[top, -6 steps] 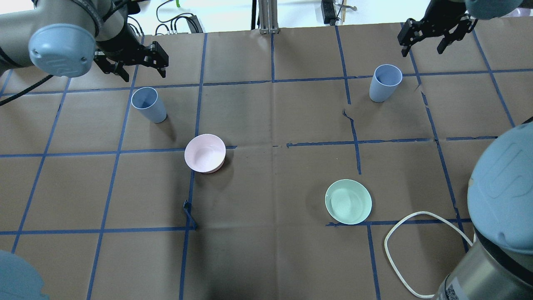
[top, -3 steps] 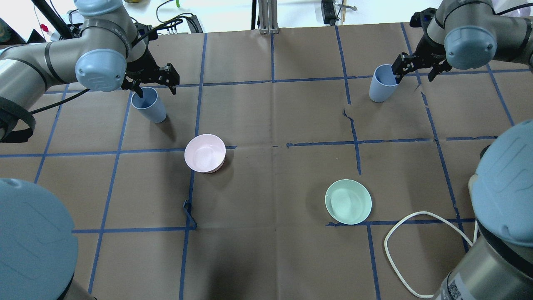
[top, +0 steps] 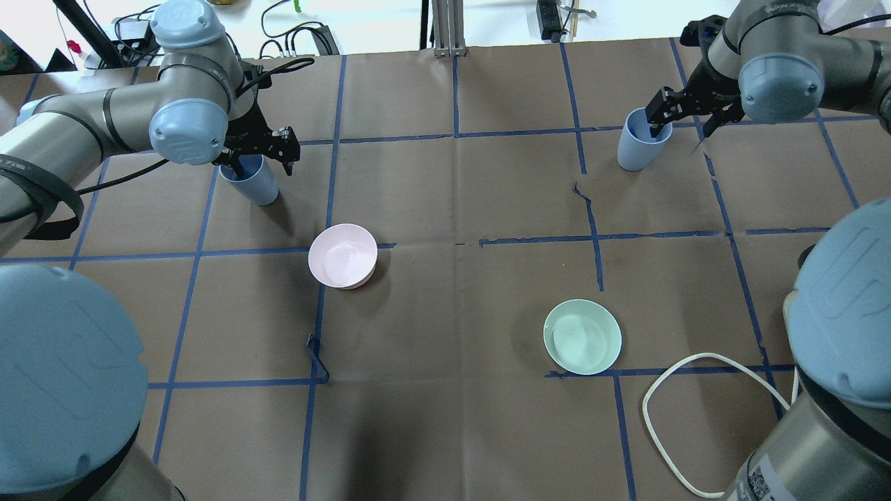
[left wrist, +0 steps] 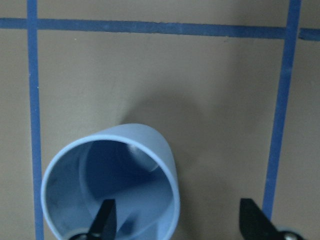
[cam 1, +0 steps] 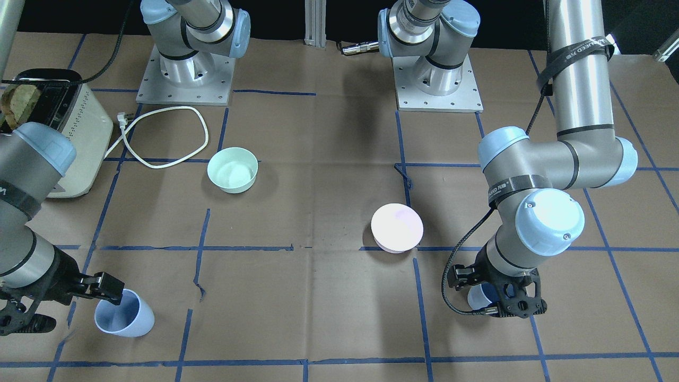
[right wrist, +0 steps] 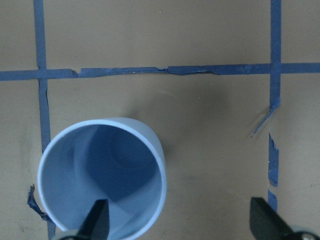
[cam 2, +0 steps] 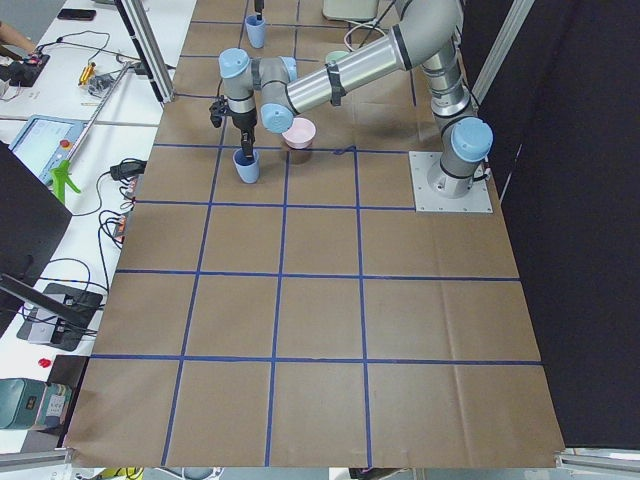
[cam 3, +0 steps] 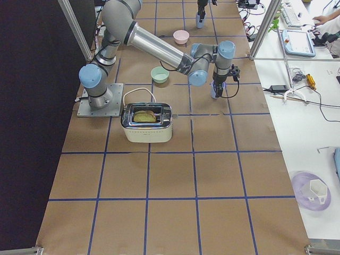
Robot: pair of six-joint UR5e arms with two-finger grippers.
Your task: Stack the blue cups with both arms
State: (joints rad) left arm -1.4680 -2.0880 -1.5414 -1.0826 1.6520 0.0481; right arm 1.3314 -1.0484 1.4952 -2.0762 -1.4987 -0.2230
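Note:
Two pale blue cups stand upright on the brown paper. The left cup (top: 256,184) is at the far left and the right cup (top: 635,149) is at the far right. My left gripper (top: 261,152) is open and straddles the left cup's wall. In the left wrist view one finger (left wrist: 104,220) is inside the cup (left wrist: 150,150) and the other is outside. My right gripper (top: 679,115) is open and straddles the right cup's wall in the same way. In the right wrist view one finger (right wrist: 97,220) is inside the cup (right wrist: 135,145).
A pale pink bowl (top: 342,255) sits left of centre and a mint-green bowl (top: 582,336) right of centre. A white cable (top: 645,410) loops near the right arm's base. A toaster (cam 1: 79,127) with bread stands beside that base.
Both grippers came down from beyond the cups onto them. Each now has one finger inside its cup. The cups have not moved.

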